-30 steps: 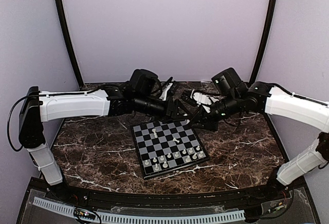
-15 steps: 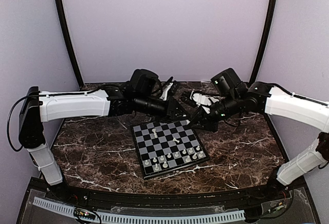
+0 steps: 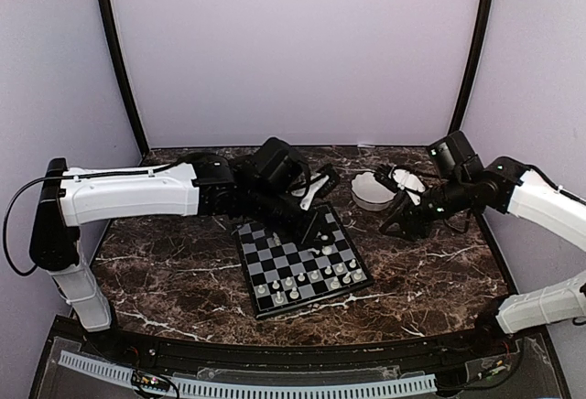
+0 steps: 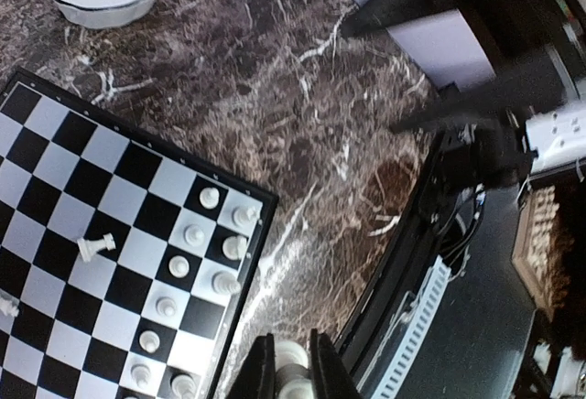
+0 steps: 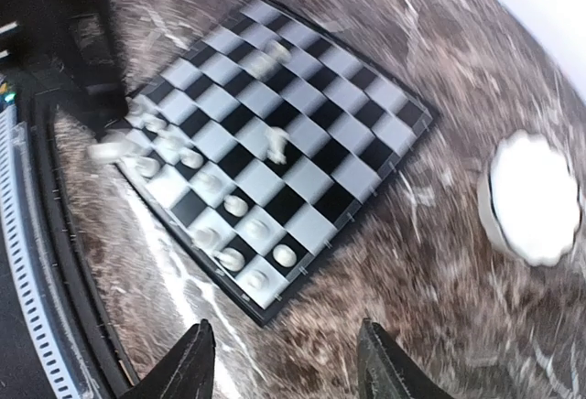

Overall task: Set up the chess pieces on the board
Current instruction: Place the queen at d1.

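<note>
Chess pieces (image 4: 179,266) stand on the board (image 4: 82,188); left end effector (image 4: 291,369) grips one, right end effector (image 5: 284,360) open and empty.

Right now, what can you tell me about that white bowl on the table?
The bowl is small, round and white, with a wavy scalloped rim, and looks like glazed china or plastic. It stands upright on the dark veined table, just past the far right corner of the chessboard, apart from it. As far as can be seen, its inside is empty. Nothing but the table seems to touch it.
</note>
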`<state>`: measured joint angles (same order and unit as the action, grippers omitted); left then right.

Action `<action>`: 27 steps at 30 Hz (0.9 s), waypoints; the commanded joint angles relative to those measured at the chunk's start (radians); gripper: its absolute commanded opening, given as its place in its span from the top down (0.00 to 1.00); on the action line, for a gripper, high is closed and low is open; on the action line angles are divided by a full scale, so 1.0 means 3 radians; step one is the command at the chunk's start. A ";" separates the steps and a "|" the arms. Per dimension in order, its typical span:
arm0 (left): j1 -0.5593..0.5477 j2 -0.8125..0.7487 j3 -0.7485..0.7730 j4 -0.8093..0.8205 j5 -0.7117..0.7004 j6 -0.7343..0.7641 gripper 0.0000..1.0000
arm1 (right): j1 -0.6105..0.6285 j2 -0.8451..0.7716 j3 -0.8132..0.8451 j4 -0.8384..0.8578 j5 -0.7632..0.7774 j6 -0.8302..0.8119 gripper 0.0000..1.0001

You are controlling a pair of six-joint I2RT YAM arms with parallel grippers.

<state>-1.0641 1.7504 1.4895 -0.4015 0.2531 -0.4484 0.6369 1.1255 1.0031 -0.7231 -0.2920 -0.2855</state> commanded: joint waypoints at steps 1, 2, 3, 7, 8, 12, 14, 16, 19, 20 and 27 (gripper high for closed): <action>-0.0198 0.0031 0.0041 -0.0416 -0.0440 0.0451 0.89 | -0.0421 0.0173 -0.0172 0.0111 -0.0097 0.0214 0.46; -0.0236 0.0046 0.0041 -0.0423 -0.0496 0.0459 0.89 | -0.0496 0.0189 -0.0193 0.0147 -0.0127 0.0240 0.46; -0.0252 0.0083 0.0038 -0.0427 -0.0519 0.0465 0.90 | -0.0544 0.0196 -0.0208 0.0174 -0.0161 0.0261 0.46; -0.0314 0.0180 -0.0003 -0.0416 -0.0635 0.0456 0.90 | -0.0593 0.0155 -0.0259 0.0206 -0.0236 0.0322 0.46; -0.0319 0.0200 -0.0009 -0.0418 -0.0667 0.0451 0.90 | -0.0593 0.0135 -0.0272 0.0208 -0.0250 0.0334 0.46; -0.0338 0.0303 -0.0065 -0.0435 -0.0768 0.0430 0.90 | -0.0594 0.0104 -0.0307 0.0220 -0.0274 0.0373 0.46; -0.0343 0.0334 -0.0095 -0.0465 -0.0797 0.0414 0.90 | -0.0594 0.0107 -0.0312 0.0233 -0.0279 0.0378 0.47; -0.0348 0.0349 -0.0128 -0.0474 -0.0904 0.0421 0.90 | -0.0592 0.0126 -0.0307 0.0246 -0.0284 0.0387 0.47; -0.0349 0.0362 -0.0187 -0.0458 -0.0944 0.0465 0.90 | -0.0594 0.0173 -0.0276 0.0246 -0.0303 0.0385 0.47; -0.0347 0.0373 -0.0205 -0.0454 -0.0942 0.0477 0.90 | -0.0594 0.0192 -0.0266 0.0244 -0.0305 0.0376 0.47; -0.0374 0.0419 -0.0324 -0.0374 -0.0913 0.0526 0.90 | -0.0594 0.0286 -0.0211 0.0265 -0.0319 0.0350 0.47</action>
<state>-1.1648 1.8732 1.4174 -0.5179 -0.0105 -0.3157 0.4622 1.1992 0.9176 -0.6769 -0.3702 -0.1814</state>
